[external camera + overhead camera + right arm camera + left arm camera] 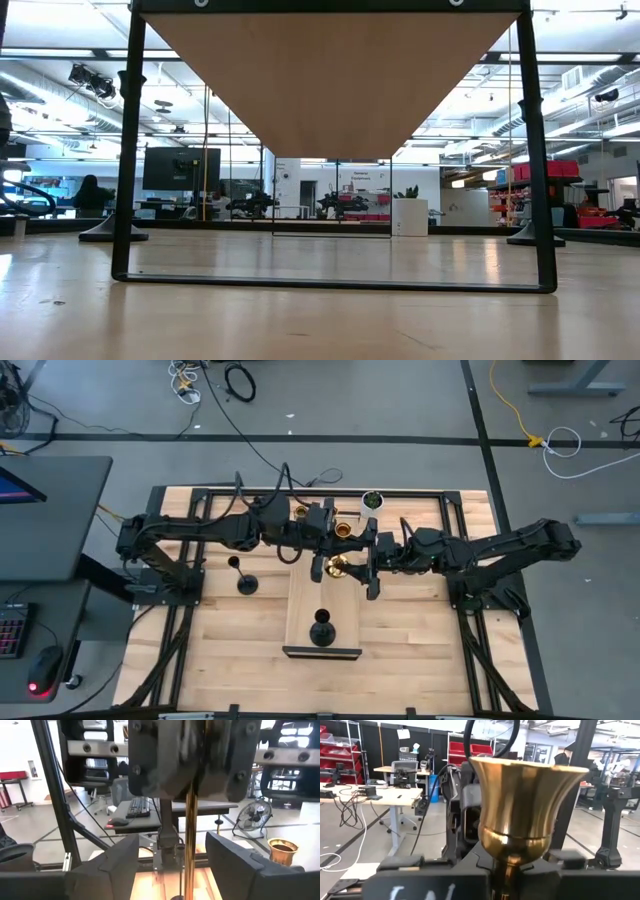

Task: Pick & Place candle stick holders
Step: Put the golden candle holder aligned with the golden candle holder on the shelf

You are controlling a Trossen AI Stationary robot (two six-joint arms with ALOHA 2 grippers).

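Note:
My left gripper (326, 563) is shut on a shiny gold candle stick holder (338, 567) over the far end of a raised wooden board (305, 610). Its cup (520, 805) fills the left wrist view. My right gripper (172, 870) is open, with one finger on either side of the holder's thin stem (190, 845), touching nothing. Two more gold holders (345, 530) (300, 510) stand on their bases farther back. One black holder (245, 582) stands on the table at the left. Another black holder (322, 630) stands on the board. My left gripper pinches the gold holder's stem (506, 870), just below the cup, between its two fingers. The fingers come level from the table's left and lie across the stem. The holder stands upright. Its base is hidden, so I cannot tell whether it rests on the board.
A small white pot with a green plant (372, 500) stands at the far edge. The board is a shelf on a black frame (125, 150), seen from below in the low view. Bare table lies to the near left and near right.

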